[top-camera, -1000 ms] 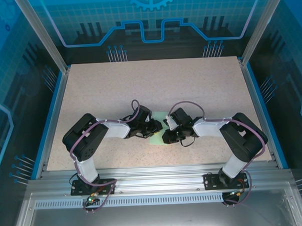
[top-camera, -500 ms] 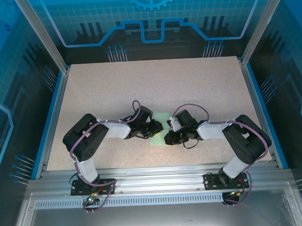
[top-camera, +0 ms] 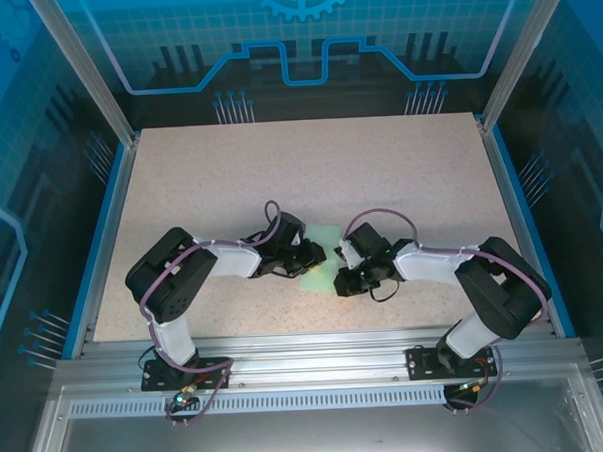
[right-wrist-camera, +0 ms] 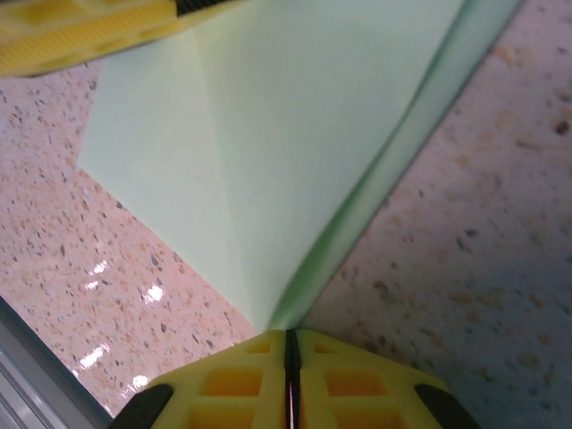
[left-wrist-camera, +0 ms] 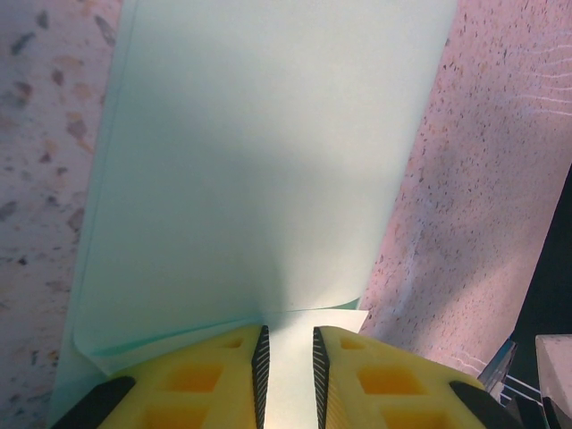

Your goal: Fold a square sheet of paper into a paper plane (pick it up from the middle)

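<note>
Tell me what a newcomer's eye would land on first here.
First comes the pale green paper at the near middle of the speckled table, with the left arm and right arm bent inward onto it. In the right wrist view, the right tool is shut on the paper's pointed end. In the left wrist view, the left tool sits on the paper, fingers narrowly apart.
</note>
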Motion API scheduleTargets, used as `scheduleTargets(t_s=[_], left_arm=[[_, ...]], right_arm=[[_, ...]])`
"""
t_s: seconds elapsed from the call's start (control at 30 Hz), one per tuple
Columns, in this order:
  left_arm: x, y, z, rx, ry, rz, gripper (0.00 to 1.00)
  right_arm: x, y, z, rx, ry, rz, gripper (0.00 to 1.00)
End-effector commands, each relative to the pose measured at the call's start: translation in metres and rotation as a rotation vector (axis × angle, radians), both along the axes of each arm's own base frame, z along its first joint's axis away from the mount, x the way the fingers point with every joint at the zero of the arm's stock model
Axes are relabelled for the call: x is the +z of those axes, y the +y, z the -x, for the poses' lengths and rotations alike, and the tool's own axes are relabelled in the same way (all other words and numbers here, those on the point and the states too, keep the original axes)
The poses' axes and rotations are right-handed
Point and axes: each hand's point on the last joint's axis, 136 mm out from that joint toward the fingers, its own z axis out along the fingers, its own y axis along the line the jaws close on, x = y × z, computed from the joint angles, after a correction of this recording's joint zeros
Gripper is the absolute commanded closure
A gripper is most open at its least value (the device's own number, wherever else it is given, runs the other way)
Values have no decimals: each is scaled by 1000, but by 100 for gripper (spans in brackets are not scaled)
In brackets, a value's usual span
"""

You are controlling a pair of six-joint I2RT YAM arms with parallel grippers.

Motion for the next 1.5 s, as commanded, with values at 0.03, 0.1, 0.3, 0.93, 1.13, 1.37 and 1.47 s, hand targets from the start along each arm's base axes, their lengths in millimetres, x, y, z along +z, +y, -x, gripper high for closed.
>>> scheduleTargets(t_s=[0.03, 0.1, 0.3, 0.93, 1.13, 1.37, 1.47], left_arm=[[-27, 15, 11, 5, 65, -94, 76], [-25, 14, 10, 1, 62, -87, 76], [-22, 11, 9, -1, 58, -76, 75], [-12, 22, -3, 15, 1, -126, 74], [-14, 42, -20, 66, -30, -159, 73], [-13, 67, -36, 117, -52, -178, 73], [-1, 69, -41, 116, -82, -173, 70]], right_arm=[[1, -27, 24, -9, 62, 94, 90], [21, -19, 15, -15, 9, 38, 89], [65, 22, -9, -1, -81, -175, 87], [-28, -4, 5, -28, 130, 59, 94], [-29, -6, 8, -32, 140, 40, 94], [-25, 0, 5, -29, 135, 9, 94], [-23, 3, 4, -32, 133, -6, 94]])
